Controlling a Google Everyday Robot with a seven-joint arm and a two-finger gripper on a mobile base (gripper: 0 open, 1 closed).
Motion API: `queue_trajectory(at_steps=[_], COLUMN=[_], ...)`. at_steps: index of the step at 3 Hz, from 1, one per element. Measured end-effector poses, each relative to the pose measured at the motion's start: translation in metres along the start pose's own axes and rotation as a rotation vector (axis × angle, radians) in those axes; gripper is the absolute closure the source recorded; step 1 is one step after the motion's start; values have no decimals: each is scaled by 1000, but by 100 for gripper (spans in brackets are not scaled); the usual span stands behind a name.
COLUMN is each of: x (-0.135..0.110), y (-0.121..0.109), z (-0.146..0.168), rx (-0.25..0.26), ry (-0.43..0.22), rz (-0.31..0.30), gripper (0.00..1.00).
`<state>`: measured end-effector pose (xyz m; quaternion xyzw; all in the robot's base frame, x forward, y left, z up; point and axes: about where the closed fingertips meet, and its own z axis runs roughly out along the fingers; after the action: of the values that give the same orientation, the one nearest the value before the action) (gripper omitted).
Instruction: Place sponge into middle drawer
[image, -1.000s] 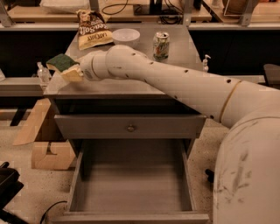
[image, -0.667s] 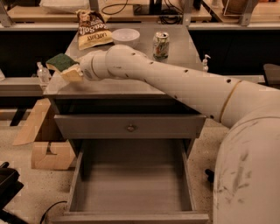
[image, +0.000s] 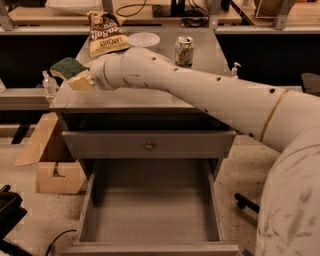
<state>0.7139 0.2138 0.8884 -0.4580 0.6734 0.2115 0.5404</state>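
— Where to look for the gripper?

— Upper left of frame, at the tip of the white arm, just past the left edge of the cabinet top. Clamped on the sponge: green face up and tilted, pale body toward the wrist, held clear of the top.

— And close around it?

— Lower left, near the sponge, a small clear bottle. Further back on the top, a snack bag, a white bowl and a can, all apart from the sponge.

— Then down to the middle drawer?

— Bottom centre, standing wide open: plain grey floor between smooth side walls, front rim near the lower edge of frame. Directly above, a shallower drawer front with a round knob, shut. Well apart from the sponge, lower and to the right. Open air down the cabinet's left side, above cardboard on the ground.
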Motion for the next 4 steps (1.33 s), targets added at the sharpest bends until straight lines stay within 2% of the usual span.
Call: queue_trajectory(at_steps=[1, 2, 3, 4], x=[-3, 7, 26, 38], y=[6, 13, 19, 53], z=[-17, -55, -91, -137], rx=[19, 33, -1, -86], ry=[30, 53, 67, 83], rz=[-25, -5, 54, 62], gripper=[100, 100, 100, 100])
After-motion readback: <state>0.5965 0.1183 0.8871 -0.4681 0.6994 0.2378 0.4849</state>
